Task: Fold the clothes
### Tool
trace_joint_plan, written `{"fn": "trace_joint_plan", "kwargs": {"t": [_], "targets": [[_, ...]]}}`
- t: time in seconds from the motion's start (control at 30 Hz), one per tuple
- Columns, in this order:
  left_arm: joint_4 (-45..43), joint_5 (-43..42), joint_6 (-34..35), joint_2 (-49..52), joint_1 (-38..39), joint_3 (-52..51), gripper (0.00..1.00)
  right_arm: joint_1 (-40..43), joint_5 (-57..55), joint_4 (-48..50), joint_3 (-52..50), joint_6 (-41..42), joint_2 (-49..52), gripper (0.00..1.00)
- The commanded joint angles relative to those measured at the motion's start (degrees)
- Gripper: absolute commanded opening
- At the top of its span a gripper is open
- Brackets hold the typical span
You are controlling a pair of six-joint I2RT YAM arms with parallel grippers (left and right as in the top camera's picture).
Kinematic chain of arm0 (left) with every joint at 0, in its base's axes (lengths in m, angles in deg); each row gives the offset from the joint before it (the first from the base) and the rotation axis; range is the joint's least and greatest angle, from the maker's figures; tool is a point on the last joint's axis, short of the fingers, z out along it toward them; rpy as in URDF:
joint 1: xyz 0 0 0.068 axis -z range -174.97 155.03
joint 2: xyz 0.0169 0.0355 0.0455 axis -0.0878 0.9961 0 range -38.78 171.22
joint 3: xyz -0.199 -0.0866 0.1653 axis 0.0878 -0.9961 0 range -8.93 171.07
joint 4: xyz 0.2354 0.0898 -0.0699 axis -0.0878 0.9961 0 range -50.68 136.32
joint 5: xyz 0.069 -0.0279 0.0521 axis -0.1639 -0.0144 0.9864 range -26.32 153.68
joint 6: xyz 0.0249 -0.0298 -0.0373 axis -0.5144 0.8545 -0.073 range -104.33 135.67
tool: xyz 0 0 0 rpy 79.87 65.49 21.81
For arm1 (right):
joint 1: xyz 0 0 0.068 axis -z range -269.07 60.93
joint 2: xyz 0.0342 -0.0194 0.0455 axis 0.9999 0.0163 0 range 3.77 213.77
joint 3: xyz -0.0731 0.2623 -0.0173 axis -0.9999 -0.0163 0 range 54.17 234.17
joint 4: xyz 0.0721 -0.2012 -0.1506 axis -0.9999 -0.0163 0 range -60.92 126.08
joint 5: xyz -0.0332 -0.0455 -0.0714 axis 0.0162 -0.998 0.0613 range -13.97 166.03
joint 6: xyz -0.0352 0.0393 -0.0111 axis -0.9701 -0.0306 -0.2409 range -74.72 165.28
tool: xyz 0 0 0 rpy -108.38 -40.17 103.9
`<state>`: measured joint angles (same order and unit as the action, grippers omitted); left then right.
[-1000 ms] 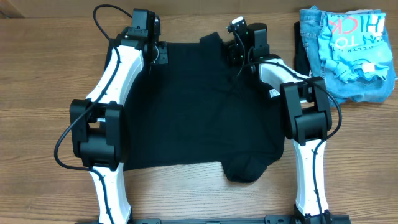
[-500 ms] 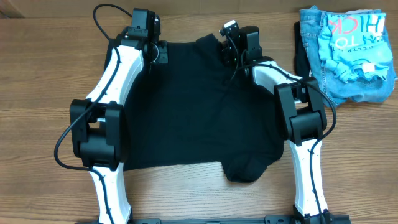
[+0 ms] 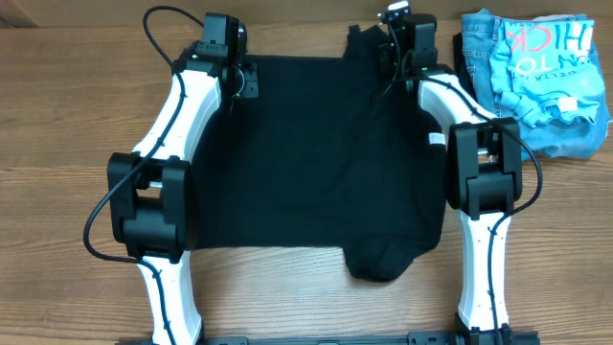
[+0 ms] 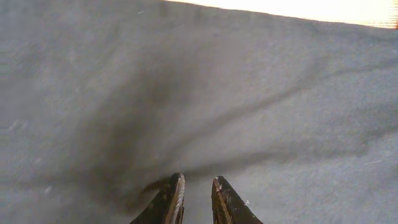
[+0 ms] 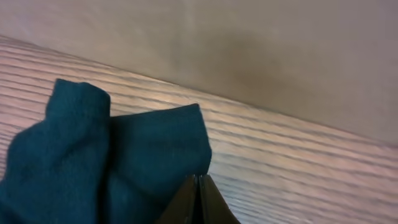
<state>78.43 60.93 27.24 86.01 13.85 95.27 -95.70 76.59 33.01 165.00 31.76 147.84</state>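
Note:
The clothes, a black T-shirt (image 3: pixel 306 163), lie spread flat between my two arms on the wooden table (image 3: pixel 57 115). My left gripper (image 3: pixel 247 81) sits at the shirt's far left corner. In the left wrist view its fingertips (image 4: pixel 198 182) stand close together above the fabric (image 4: pixel 249 93), and creases run out from them. My right gripper (image 3: pixel 388 48) is at the far right corner. In the right wrist view its jaws (image 5: pixel 199 178) are shut on a bunched edge of the shirt (image 5: pixel 124 162), lifted a little over the table (image 5: pixel 298 174).
A pile of blue denim jeans (image 3: pixel 479 57) with a light blue printed shirt (image 3: pixel 551 67) on top lies at the far right, close to my right arm. One sleeve of the black shirt (image 3: pixel 383 259) sticks out at the near edge.
My right gripper has shut on the shirt's far right corner and carried it right and toward the far edge, drawing the top edge out. The left arm has not moved.

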Motion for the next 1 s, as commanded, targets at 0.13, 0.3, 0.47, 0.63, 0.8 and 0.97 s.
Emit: {"fn": "trace_joint_plan", "kwargs": {"t": [0.13,0.3,0.47,0.63,0.8,0.97], "targets": [[-3.04,0.85,-2.91,0.72,0.2,0.07,0.2,2.93,-1.38,-3.19,3.98,4.44,-3.41,0.84],[-7.41,0.83,-10.25,3.61,-0.09,0.07,0.09,3.76,-1.38,-18.45,4.81,9.25,-12.31,1.0],[-9.46,4.39,-8.57,9.55,-5.55,0.09,0.04,7.72,-0.94,-34.91,4.81,12.46,-19.06,1.0],[-6.54,4.2,-5.92,14.01,-11.19,0.07,0.04,12.52,-0.94,-45.75,4.81,12.46,-19.93,1.0],[4.11,10.75,-4.7,17.99,-13.22,0.09,0.04,14.64,-0.94,-51.82,4.81,12.26,-19.93,1.0],[8.68,14.53,-0.59,16.5,-14.88,0.17,0.04,14.75,-0.96,-57.77,4.81,11.8,-19.93,1.0]]}}
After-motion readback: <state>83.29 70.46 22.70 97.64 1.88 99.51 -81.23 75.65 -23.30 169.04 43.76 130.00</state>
